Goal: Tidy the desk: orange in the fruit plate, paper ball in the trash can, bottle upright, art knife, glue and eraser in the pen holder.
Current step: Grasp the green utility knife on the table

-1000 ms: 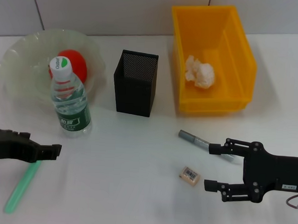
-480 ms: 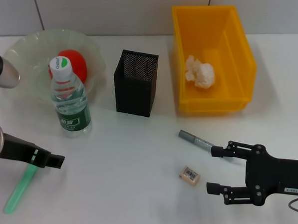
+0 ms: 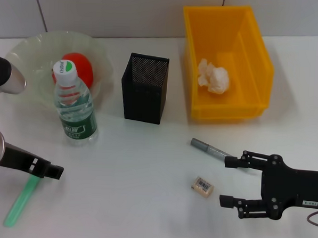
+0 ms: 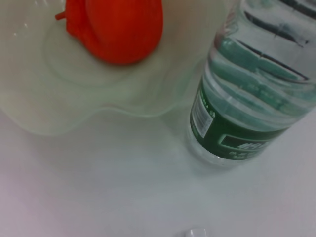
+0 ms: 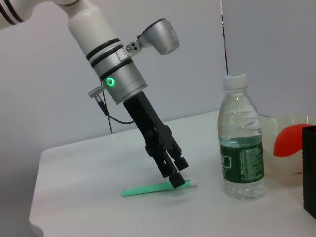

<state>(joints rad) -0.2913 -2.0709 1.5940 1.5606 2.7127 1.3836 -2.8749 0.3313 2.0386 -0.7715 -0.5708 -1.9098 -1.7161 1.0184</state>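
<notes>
The left gripper (image 3: pixel 57 172), state unclear, had dipped onto the green art knife (image 3: pixel 21 200); the right gripper (image 3: pixel 226 181) waited spread beside the eraser (image 3: pixel 202 186).

The bottle (image 3: pixel 74 106) hides part of the orange (image 3: pixel 79 67), the left hand (image 3: pixel 52 171) covers the green stick's (image 3: pixel 20 199) upper end, and the picture edge crops the right arm.
</notes>
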